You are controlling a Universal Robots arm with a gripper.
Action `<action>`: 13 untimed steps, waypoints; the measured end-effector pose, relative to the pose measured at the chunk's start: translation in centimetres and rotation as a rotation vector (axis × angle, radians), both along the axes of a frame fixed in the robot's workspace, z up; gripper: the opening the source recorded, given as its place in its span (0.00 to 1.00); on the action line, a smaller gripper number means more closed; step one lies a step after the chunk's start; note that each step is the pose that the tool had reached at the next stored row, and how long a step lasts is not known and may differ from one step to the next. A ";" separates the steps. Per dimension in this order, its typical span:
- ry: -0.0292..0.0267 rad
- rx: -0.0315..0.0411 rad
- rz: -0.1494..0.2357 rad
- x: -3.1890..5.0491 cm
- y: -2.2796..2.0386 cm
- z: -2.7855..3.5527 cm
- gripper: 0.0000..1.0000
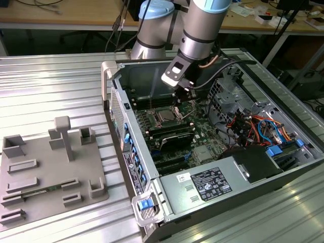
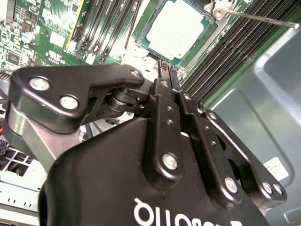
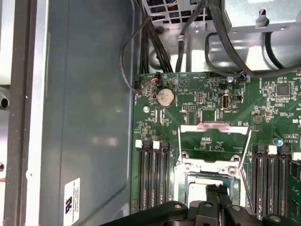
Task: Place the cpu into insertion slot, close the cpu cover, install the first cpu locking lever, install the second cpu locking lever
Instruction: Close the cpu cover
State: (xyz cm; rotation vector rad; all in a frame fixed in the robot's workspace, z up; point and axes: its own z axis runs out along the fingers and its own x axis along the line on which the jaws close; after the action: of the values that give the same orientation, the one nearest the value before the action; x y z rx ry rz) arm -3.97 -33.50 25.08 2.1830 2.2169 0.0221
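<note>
The cpu (image 2: pixel 176 29) lies flat in the insertion slot (image 2: pixel 212 34) on the green motherboard, its silver-grey top facing up; from outside it appears as a small square (image 1: pixel 164 116). In the first wrist view the cpu cover (image 3: pixel 214 128) stands swung open behind the slot (image 3: pixel 188 168), with green board showing through its square hole. My gripper (image 2: pixel 165 70) hovers just beside the chip's edge, fingers shut together with nothing seen between them. Its tips (image 3: pixel 214 190) sit over the slot. A thin metal lever rod (image 2: pixel 263 18) sticks out past the slot's corner.
Long black memory slots (image 3: pixel 153 174) flank the socket on both sides. The grey case wall (image 3: pixel 84 117) and black cables (image 3: pixel 155 42) lie close by. Drive cage and coloured wires (image 1: pixel 258 124) fill the exterior view's right. A grey fixture plate (image 1: pixel 45 167) sits outside the case.
</note>
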 end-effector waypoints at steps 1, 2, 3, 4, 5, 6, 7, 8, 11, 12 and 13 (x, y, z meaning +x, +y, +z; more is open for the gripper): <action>-0.0001 0.0000 0.000 0.02 0.00 0.00 0.15; -0.0001 0.0000 0.000 0.02 0.00 0.00 0.15; 0.0000 0.0000 0.000 0.02 0.00 0.00 0.15; 0.0000 -0.0001 0.000 0.03 0.00 0.00 0.15; 0.0000 -0.0001 0.000 0.03 0.00 0.00 0.15; 0.0000 -0.0005 0.000 0.03 0.01 0.03 0.15; 0.0000 -0.0006 0.000 0.03 0.01 0.08 0.15; 0.0000 -0.0006 0.000 0.03 0.00 0.13 0.15; 0.0000 -0.0015 0.000 0.03 0.00 0.42 0.15; -0.0001 -0.0020 0.000 0.03 0.00 0.56 0.15; 0.0000 -0.0025 0.000 0.03 0.00 0.68 0.15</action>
State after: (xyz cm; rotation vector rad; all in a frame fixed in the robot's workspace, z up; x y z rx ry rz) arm -3.93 -33.50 25.76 2.1816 2.2158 0.0193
